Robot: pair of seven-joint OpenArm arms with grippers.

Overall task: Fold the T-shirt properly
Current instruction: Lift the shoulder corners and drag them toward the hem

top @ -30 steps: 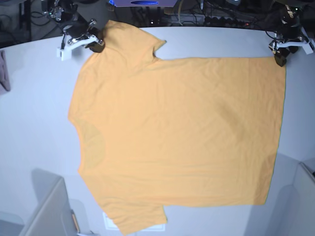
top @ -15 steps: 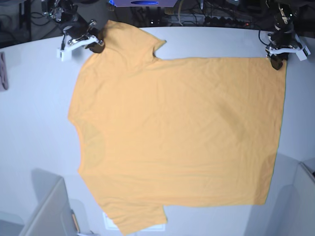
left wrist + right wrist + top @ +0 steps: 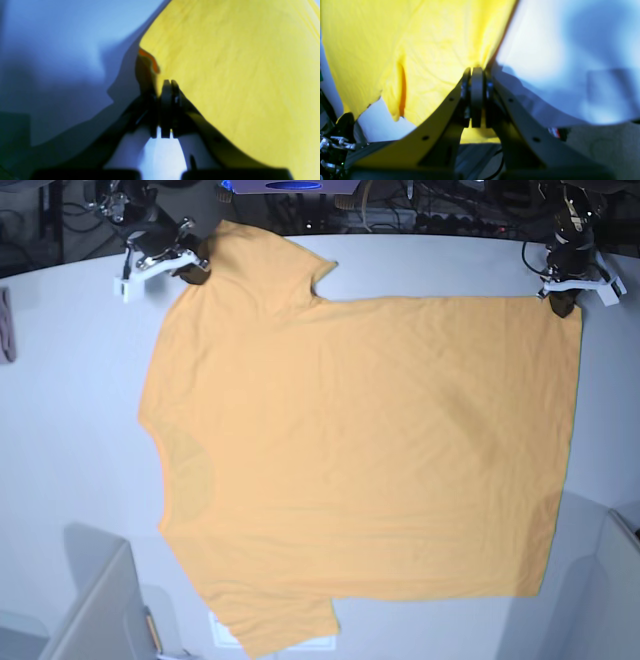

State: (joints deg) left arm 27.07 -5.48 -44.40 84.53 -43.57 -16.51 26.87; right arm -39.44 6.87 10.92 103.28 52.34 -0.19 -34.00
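Note:
The orange-yellow T-shirt lies spread flat on the white table, neck toward the left, hem toward the right. My right gripper is shut on the far sleeve's edge at the top left; the right wrist view shows its jaws pinched on yellow cloth. My left gripper is shut on the far hem corner at the top right; the left wrist view shows the closed jaws gripping the shirt's edge, slightly raised off the table.
A pinkish-grey cloth lies at the table's left edge. Cables and equipment run along the far edge. Grey box-like objects stand at the near left and near right corners.
My left gripper has shifted slightly left and closed on the hem corner. My right gripper has stayed in place with the sleeve. The shirt otherwise lies unchanged.

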